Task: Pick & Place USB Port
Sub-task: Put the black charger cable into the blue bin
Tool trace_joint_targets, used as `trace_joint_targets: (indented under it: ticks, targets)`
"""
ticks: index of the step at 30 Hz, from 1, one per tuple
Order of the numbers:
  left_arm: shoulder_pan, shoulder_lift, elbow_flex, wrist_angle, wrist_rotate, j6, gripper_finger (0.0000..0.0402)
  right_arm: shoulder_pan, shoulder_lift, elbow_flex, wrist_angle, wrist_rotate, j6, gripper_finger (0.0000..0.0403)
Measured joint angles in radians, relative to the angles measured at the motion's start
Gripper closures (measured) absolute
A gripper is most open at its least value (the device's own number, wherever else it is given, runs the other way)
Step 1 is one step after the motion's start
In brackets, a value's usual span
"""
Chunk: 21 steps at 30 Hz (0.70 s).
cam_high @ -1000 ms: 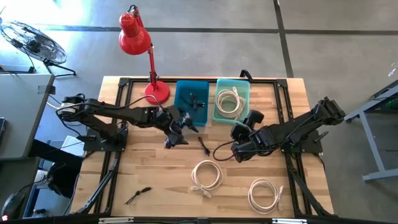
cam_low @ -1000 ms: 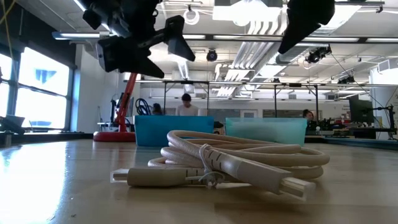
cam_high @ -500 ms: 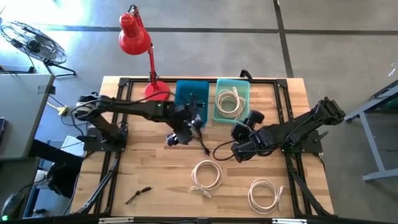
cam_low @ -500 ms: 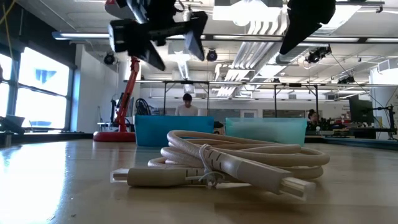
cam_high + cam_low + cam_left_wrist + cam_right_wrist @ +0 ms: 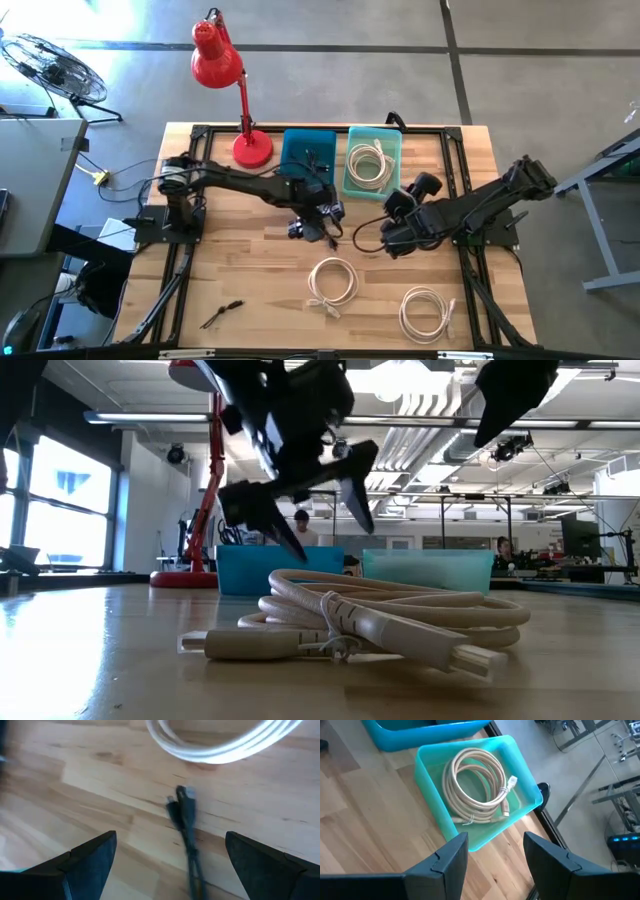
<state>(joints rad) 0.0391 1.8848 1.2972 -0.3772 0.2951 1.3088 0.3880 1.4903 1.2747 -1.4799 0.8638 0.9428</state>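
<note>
A short black USB cable (image 5: 328, 234) lies flat on the wooden table near its middle; in the left wrist view this black cable (image 5: 185, 827) shows between my fingers. My left gripper (image 5: 320, 226) hangs open just above it, slanting down, one finger (image 5: 90, 862) on either side and neither touching; the low view shows this gripper (image 5: 324, 528) clear of the table. My right gripper (image 5: 388, 242) waits open and holds nothing, right of the cable, and in its wrist view the gripper (image 5: 492, 865) looks toward the teal bin (image 5: 440, 825).
A blue bin (image 5: 308, 158) with black cables and a teal bin (image 5: 373, 160) with a white coil stand at the far edge. Two white coils (image 5: 332, 282) (image 5: 425, 312) lie near the front, another black cable (image 5: 220, 314) at the near left. A red lamp (image 5: 252, 148) stands far left.
My left gripper has travelled toward the table's right and near edges and sunk toward the black cable, rolling its wrist, and stayed open. My right gripper has tipped a little in place. The cables have not moved.
</note>
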Motion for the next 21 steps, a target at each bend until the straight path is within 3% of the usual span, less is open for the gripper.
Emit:
trace_joint_targets:
  ticks: [8, 21]
  targets:
    - [0.001, 0.06, 0.001, 0.069, -0.088, -0.007, 0.003, 0.001, -0.01, 0.0, 0.003, 0.024, -0.003, 0.0219]
    - [0.001, 0.096, -0.002, 0.064, -0.105, -0.037, 0.0031, 0.001, -0.01, 0.0, 0.011, 0.019, -0.005, 0.0219]
